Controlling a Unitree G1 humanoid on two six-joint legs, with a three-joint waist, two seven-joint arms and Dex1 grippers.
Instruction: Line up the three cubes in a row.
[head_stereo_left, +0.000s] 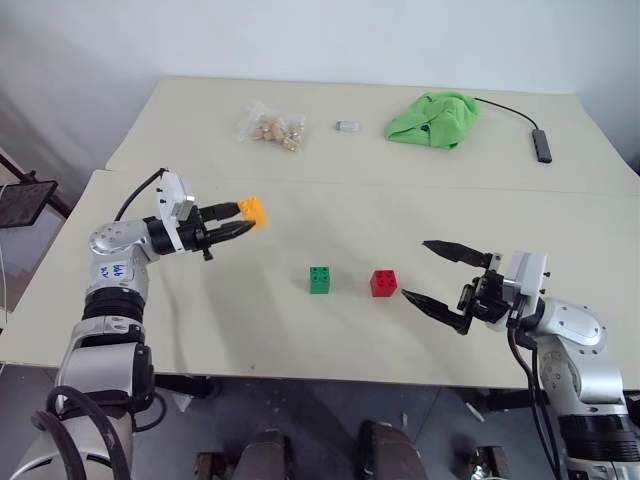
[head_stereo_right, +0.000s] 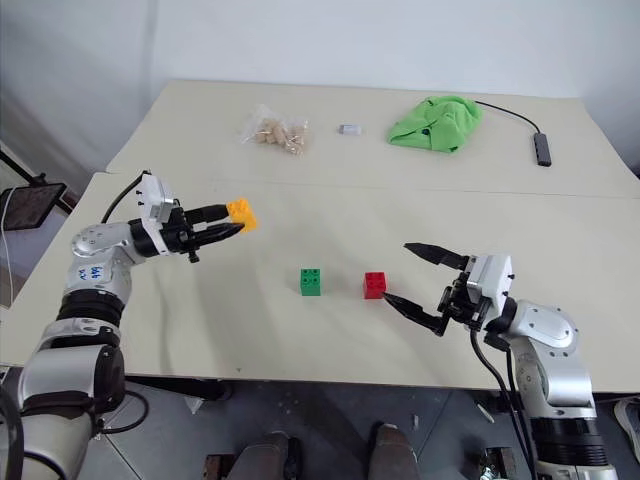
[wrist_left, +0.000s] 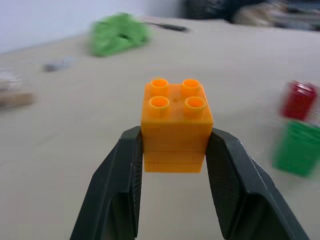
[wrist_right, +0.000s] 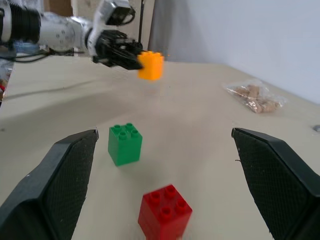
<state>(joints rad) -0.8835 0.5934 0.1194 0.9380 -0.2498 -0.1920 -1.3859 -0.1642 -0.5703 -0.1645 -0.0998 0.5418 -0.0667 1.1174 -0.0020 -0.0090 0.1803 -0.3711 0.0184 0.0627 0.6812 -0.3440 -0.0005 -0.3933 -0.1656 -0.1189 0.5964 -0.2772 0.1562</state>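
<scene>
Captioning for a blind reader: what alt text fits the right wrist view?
Open right gripper frames a red cube and a green cube on the table; beyond, the left gripper holds an orange cube aloft.

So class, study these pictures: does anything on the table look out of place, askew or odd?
Nothing looks damaged or spilled. The one thing out of line is the orange cube, held off the table in the left claw, while the green cube and red cube sit upright side by side, a gap between them.
</scene>
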